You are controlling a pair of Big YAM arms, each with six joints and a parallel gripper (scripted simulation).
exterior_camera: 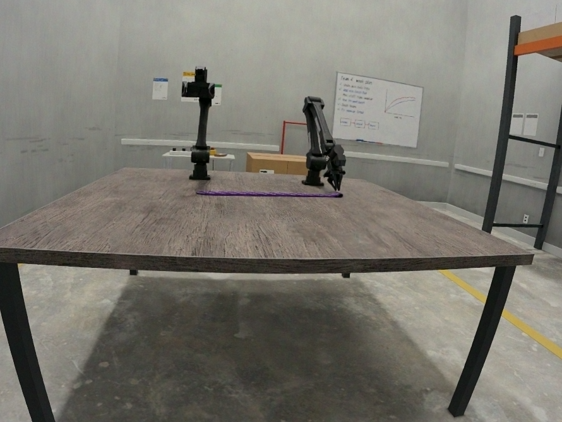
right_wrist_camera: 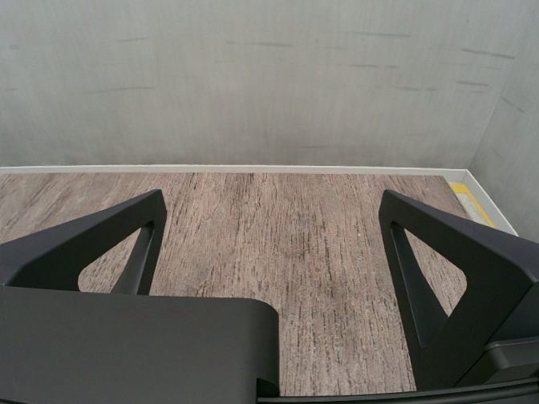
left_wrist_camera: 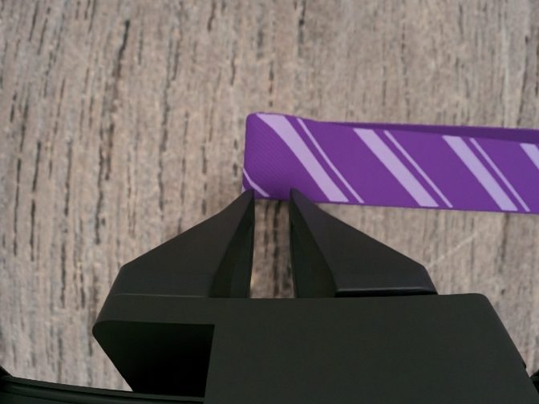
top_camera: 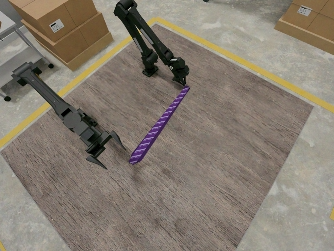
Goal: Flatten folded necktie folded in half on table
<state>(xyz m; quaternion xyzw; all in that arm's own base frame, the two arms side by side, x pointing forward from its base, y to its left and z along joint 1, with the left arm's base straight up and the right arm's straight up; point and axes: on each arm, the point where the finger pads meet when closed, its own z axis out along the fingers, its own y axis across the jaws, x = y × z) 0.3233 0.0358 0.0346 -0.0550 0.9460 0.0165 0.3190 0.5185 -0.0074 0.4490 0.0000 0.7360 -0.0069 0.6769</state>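
Observation:
The purple striped necktie (top_camera: pixel 162 118) (exterior_camera: pixel 272 194) (left_wrist_camera: pixel 391 174) lies doubled, long and roughly straight. A darker lower layer shows along one side, slightly out of line. The narrow end near my left gripper looks like a low loop; the wide end lies toward my right arm. My left gripper (top_camera: pixel 184 84) (exterior_camera: pixel 336 189) (left_wrist_camera: pixel 272 201) is slightly open, its tips at the side edge of the narrow end, with no cloth seen pinched between them. My right gripper (top_camera: pixel 116 159) (right_wrist_camera: pixel 272 201) is wide open and empty, raised above the table beside the wide end.
The wooden table (top_camera: pixel 215 162) (exterior_camera: pixel 272 227) extends well beyond the tie on all sides. Both arm bases stand on it on the same side of the tie. Cardboard boxes (top_camera: pixel 64 29) stand on the floor beyond the table.

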